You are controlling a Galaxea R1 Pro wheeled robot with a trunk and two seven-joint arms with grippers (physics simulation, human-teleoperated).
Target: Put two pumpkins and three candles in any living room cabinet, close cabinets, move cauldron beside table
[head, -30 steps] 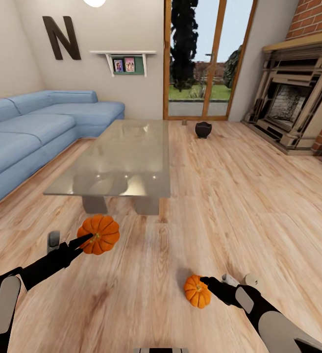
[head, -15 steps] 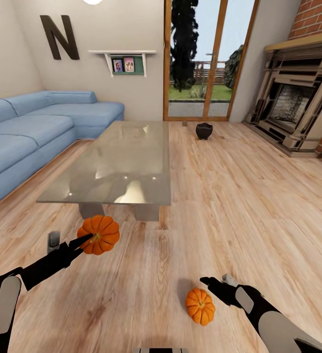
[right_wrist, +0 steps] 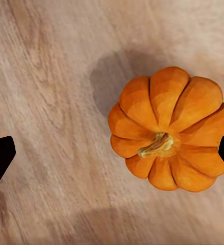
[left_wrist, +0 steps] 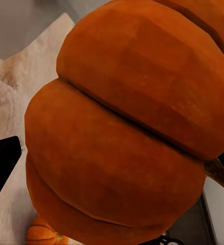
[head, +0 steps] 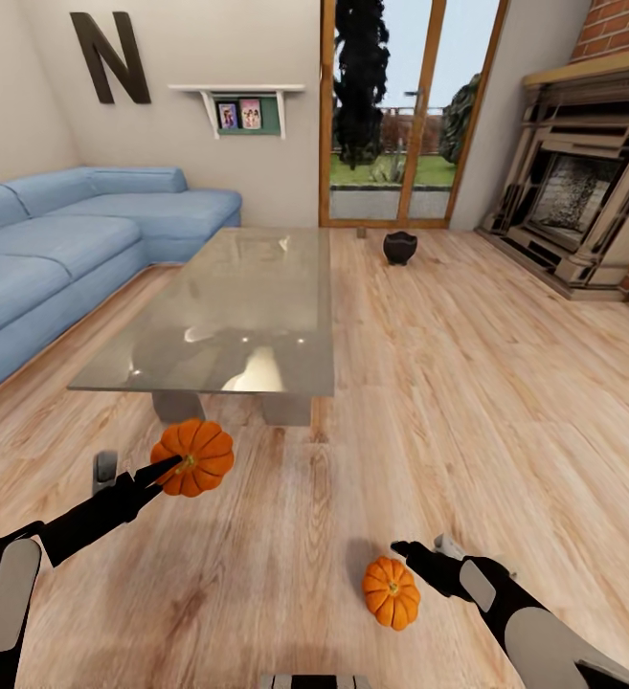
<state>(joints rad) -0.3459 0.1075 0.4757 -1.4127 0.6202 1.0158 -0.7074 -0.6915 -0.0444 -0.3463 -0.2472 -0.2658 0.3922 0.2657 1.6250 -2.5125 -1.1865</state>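
Wood-plank floor [head: 467, 402]: glass-topped table [head: 247, 306] at 11 o'clock, cauldron [head: 399, 247] at 12, small pumpkin [head: 392, 592] at 6.

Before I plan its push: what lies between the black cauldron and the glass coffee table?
Only bare wooden floor, in the head view, separates the black cauldron from the glass coffee table.

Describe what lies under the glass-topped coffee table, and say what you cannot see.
Under the coffee table, two blocky grey legs stand on the wooden floor. The glossy top's reflections hide most of the floor below and anything resting there.
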